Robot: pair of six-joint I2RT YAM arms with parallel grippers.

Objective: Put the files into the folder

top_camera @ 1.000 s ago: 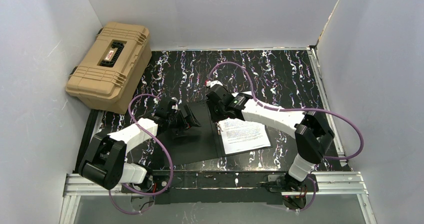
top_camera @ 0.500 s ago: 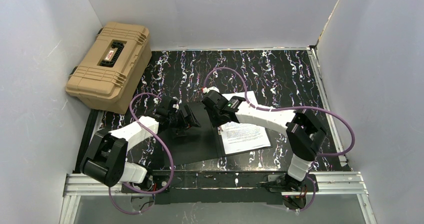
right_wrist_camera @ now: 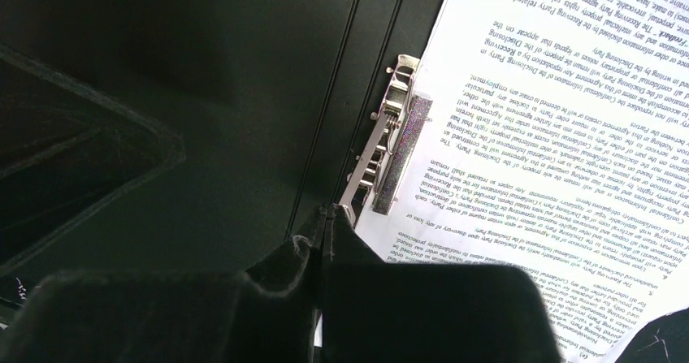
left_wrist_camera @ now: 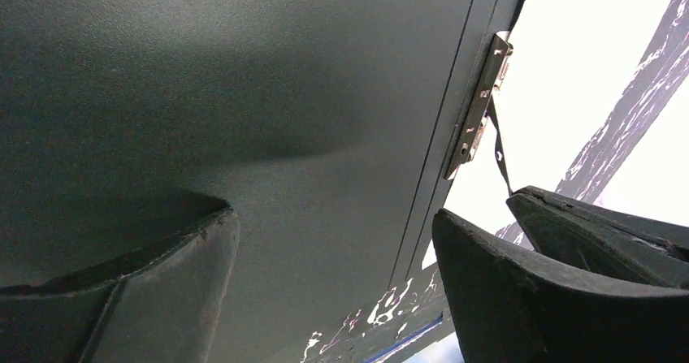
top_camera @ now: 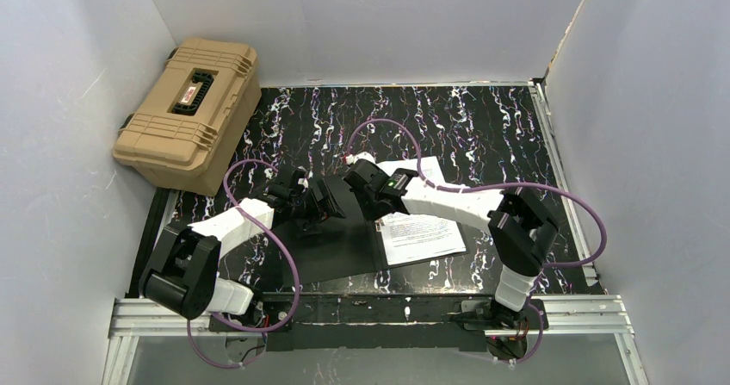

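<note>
Your folder (top_camera: 331,251) lies open on the counter (top_camera: 482,135), black inside up. The files (top_camera: 423,234) rest on its right half, beside the metal clip (right_wrist_camera: 388,144) at the spine. Your right fingers (right_wrist_camera: 325,249) are pressed together, their tips at the clip's near end. Your left fingers (top_camera: 330,199) stand wide apart over the bare left cover, holding nothing. A tan case (top_camera: 189,114) sits at the far left.

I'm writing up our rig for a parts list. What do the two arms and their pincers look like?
The left arm and right arm have white links between bulky black joints. A purple cable loops along each. A small green mark sits near the right wrist. The left pincer and right pincer each have two matte black, wedge-shaped fingers.
</note>
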